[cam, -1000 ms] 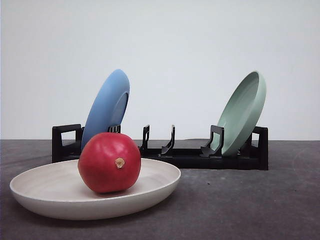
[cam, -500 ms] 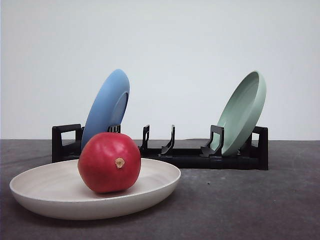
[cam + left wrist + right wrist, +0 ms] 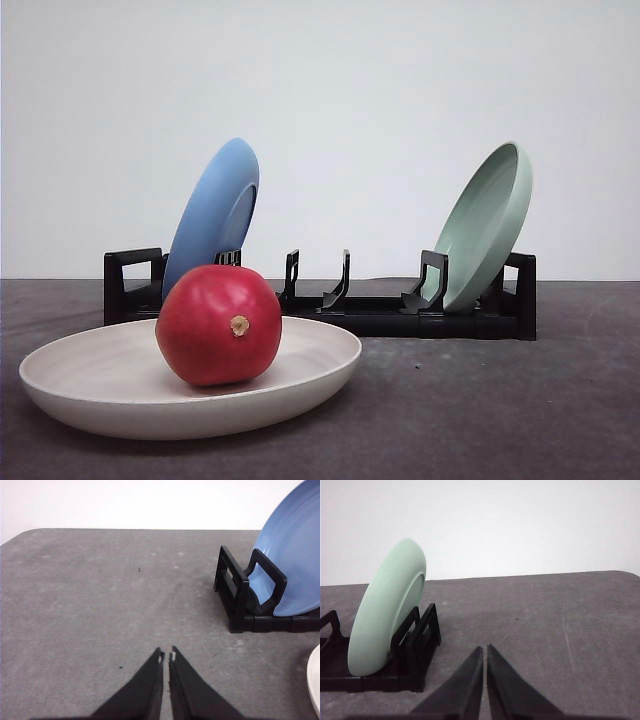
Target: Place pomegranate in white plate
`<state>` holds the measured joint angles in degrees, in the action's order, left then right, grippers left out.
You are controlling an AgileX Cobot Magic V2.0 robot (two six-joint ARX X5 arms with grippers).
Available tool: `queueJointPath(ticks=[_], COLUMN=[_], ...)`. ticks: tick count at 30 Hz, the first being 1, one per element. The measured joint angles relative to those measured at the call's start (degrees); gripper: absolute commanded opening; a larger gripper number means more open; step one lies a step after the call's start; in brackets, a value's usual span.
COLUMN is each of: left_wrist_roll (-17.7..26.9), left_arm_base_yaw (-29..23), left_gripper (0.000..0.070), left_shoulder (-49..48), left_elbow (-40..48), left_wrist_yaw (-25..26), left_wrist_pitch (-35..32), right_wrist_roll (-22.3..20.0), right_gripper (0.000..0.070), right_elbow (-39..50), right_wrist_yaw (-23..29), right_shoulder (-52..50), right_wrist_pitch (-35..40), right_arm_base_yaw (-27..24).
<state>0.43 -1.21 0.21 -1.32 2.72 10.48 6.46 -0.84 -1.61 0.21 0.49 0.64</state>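
Deep red and glossy, the pomegranate (image 3: pixel 219 325) is sitting in the white plate (image 3: pixel 120 395), right of the plate's middle in the front view, with its small tan stem nub facing the camera. There is one fruit, round and smooth, catching a soft highlight on its upper skin. The plate is lying flat on a dark grey, slightly speckled table (image 3: pixel 480 410), and a plain white wall (image 3: pixel 360 100) is filling the background. Behind the plate, one black rack (image 3: pixel 380 315) is standing across the table, holding two plates on edge: a blue plate (image 3: pixel 215 215) leaning at its left end, just behind the fruit, and a pale green plate (image 3: pixel 487 225) leaning at its right end. That is making three plates in all. The left gripper (image 3: pixel 166 656) is hanging over bare table near the rack's blue-plate end, its jaws closed on nothing. The right gripper (image 3: pixel 485 648) is hanging near the green-plate end, jaws likewise pressed together and empty.
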Motion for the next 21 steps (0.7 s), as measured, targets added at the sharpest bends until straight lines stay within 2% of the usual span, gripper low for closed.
queueJointPath(ticks=[21], left_wrist_roll=[0.0], left_arm_base_yaw=[0.0], left_gripper=[0.0], left_shoulder=[0.0], left_elbow=[0.0], left_wrist_yaw=[0.02], left_wrist_pitch=[0.0], right_wrist_roll=[0.0], right_gripper=[0.0006], right_elbow=[0.0], right_wrist_yaw=[0.07], right_shoulder=[0.0], right_wrist_pitch=[0.0], right_arm_base_yaw=[0.0])
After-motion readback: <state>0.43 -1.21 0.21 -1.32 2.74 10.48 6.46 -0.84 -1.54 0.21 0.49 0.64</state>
